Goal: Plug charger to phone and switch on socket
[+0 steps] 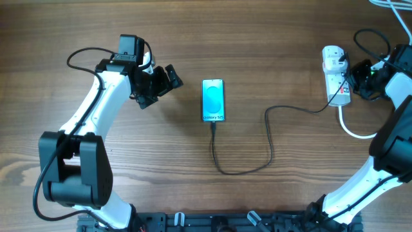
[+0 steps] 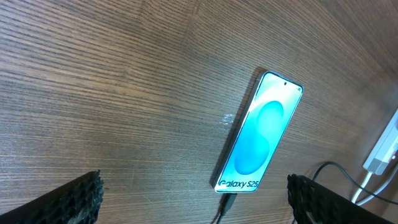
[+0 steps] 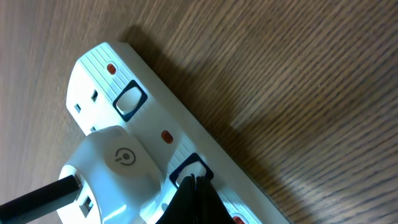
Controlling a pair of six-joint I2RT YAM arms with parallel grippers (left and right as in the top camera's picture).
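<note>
A phone [image 1: 213,100] with a lit blue screen lies face up mid-table, a black cable [image 1: 270,135] plugged into its near end; it also shows in the left wrist view [image 2: 260,134]. The cable runs to a white charger [image 3: 109,168] seated in a white power strip [image 1: 335,77]. My left gripper [image 1: 164,82] is open and empty, left of the phone. My right gripper [image 3: 191,183] is shut, its tips pressed on the strip's second rocker switch [image 3: 194,167] beside the charger.
The power strip [image 3: 155,118] has another switch [image 3: 129,99] and small red indicator lights. A white lead [image 1: 351,129] curves from the strip toward the right arm. White cables lie at the top right corner [image 1: 399,16].
</note>
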